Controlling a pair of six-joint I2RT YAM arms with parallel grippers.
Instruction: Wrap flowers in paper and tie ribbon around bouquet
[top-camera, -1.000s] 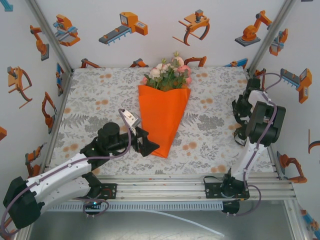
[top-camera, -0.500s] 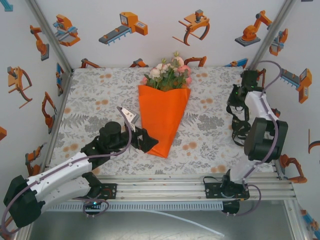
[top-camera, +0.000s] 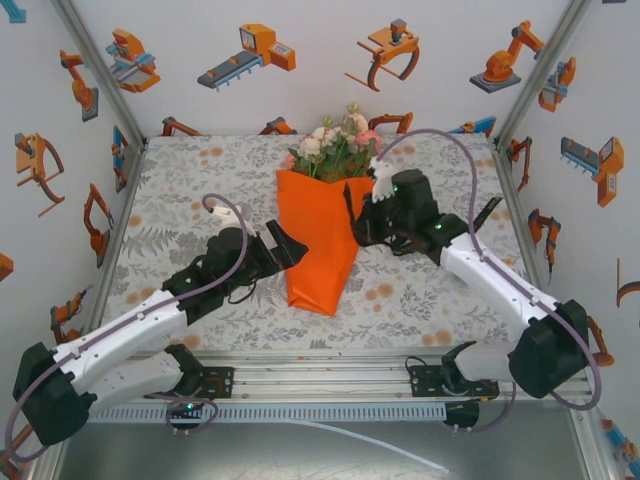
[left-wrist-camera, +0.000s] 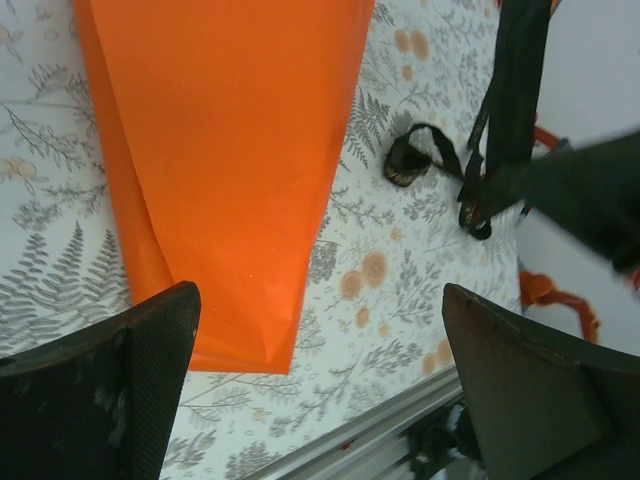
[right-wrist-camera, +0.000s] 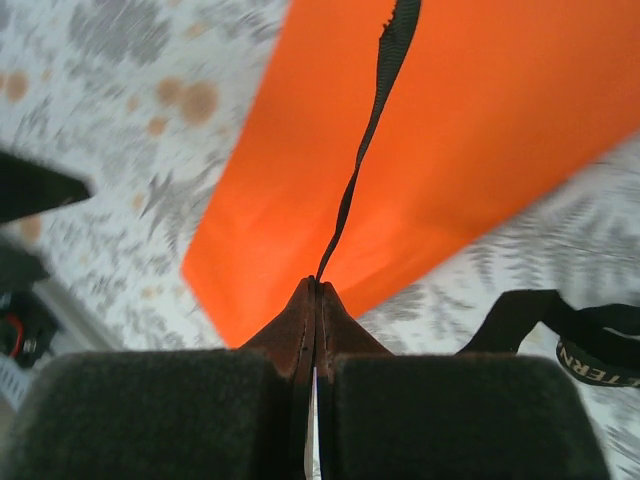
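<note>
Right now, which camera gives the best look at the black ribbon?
The right wrist view: the ribbon runs close and clear from the shut right gripper across the orange bouquet. The left wrist view shows it dangling, with a loop on the tablecloth. In the top view it is a thin dark sliver.

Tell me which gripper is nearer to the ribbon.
Right. The right gripper is shut on the ribbon, pinching it above the orange bouquet. The left gripper is open at the bouquet's left edge, apart from the ribbon.
</note>
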